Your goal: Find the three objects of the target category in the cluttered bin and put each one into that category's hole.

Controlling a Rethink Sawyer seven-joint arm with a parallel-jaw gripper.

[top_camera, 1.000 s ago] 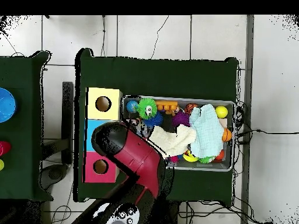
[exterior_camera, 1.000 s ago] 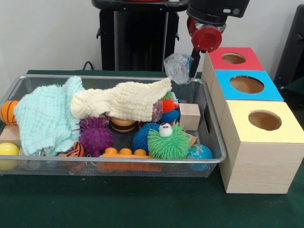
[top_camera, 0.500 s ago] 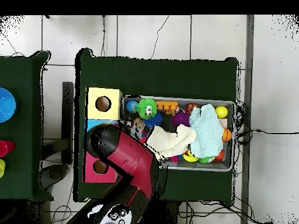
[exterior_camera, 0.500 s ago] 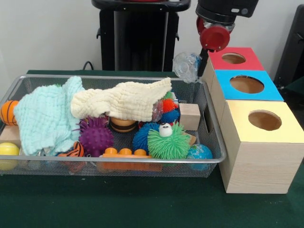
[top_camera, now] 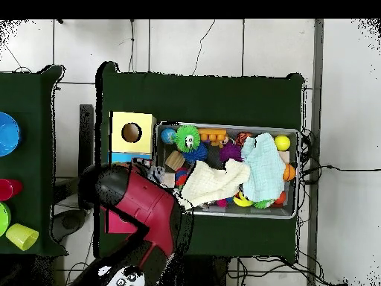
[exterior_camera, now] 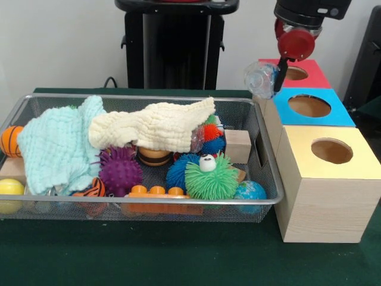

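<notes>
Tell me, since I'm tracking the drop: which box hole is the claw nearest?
The blue box, in the middle; the claw holds a clear ball beside it.

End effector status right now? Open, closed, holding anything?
End effector: closed on a clear crinkly plastic object, carried above the table beside the blue-topped box.

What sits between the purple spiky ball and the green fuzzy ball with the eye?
In the front view, a blue spiky ball lies between the purple spiky ball and the green fuzzy ball.
</notes>
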